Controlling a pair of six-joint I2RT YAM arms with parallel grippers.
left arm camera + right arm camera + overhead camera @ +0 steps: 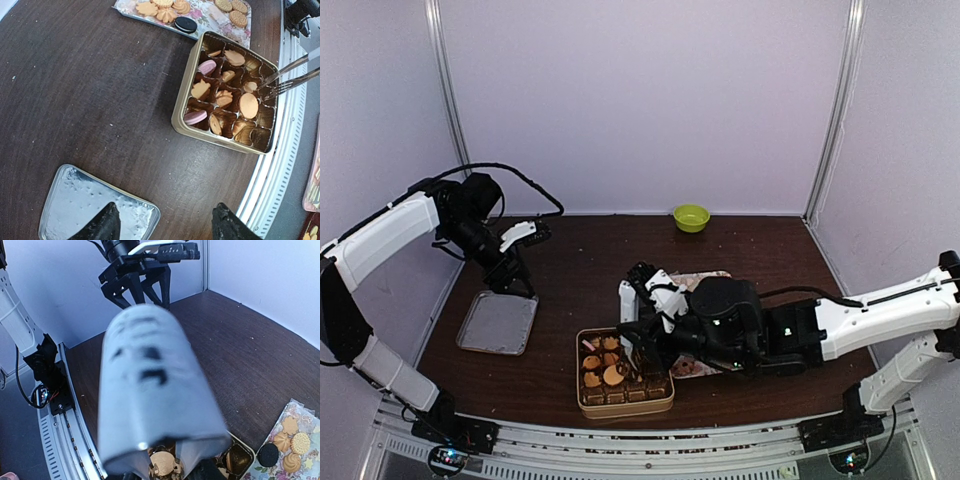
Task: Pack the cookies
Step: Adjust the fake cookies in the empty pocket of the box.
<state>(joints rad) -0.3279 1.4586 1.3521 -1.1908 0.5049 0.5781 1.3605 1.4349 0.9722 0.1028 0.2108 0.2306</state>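
from the top camera, the gold cookie tin (625, 408) stands open near the front edge of the table. some cookies (605, 368) lie already in its brown plastic compartments (650, 385), while others wait on the floral tray (708, 277) just behind it and to its right. the right gripper (648, 330) hangs over the tin. the left gripper (516, 283) is well apart at the left, above the silver lid (498, 322), and a green bowl (691, 217) sits at the far edge. in the left wrist view, the left gripper's fingers (107, 225) stand apart with nothing between them, over a corner of the lid. about half of the compartments hold tan or pink cookies, and several compartments at one corner look empty. metal tongs (292, 75) reach into the tin, their tips a little apart beside a big round cookie (248, 105); it cannot be told if they pinch it. in the right wrist view, the tongs fill the middle as a blurred pale shape, so the right gripper seems clamped on their handle, and one round cookie shows below. as a judgement, the packing is around halfway: many cookies remain on the tray, and the lid is not yet on.
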